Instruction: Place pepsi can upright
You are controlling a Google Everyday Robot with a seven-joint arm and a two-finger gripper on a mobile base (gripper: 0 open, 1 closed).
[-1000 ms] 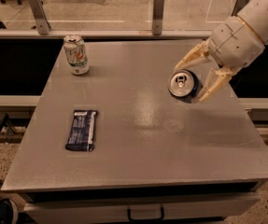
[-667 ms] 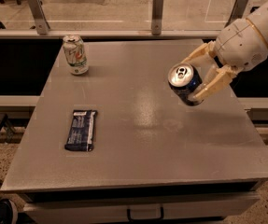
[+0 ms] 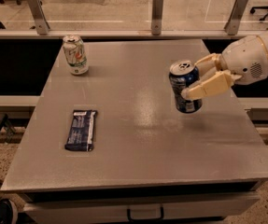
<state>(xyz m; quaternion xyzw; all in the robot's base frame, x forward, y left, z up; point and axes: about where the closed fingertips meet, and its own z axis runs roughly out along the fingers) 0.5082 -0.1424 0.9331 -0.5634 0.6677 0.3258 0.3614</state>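
The pepsi can (image 3: 184, 87) is dark blue with a silver top and is held almost upright, tilted slightly, at the right of the grey table (image 3: 138, 139). Its base does not touch the table. My gripper (image 3: 200, 78) comes in from the right and is shut on the can, one cream finger (image 3: 208, 87) across its front and the other behind its top. The white arm (image 3: 252, 59) extends off the right edge.
A white-and-green can (image 3: 75, 54) stands upright at the table's back left. A flat dark blue snack wrapper (image 3: 81, 129) lies at the front left. A glass railing with metal posts (image 3: 157, 13) runs behind the table.
The can has turned from being held tilted, top facing the camera, to nearly upright. The gripper has rotated with it and kept its hold.
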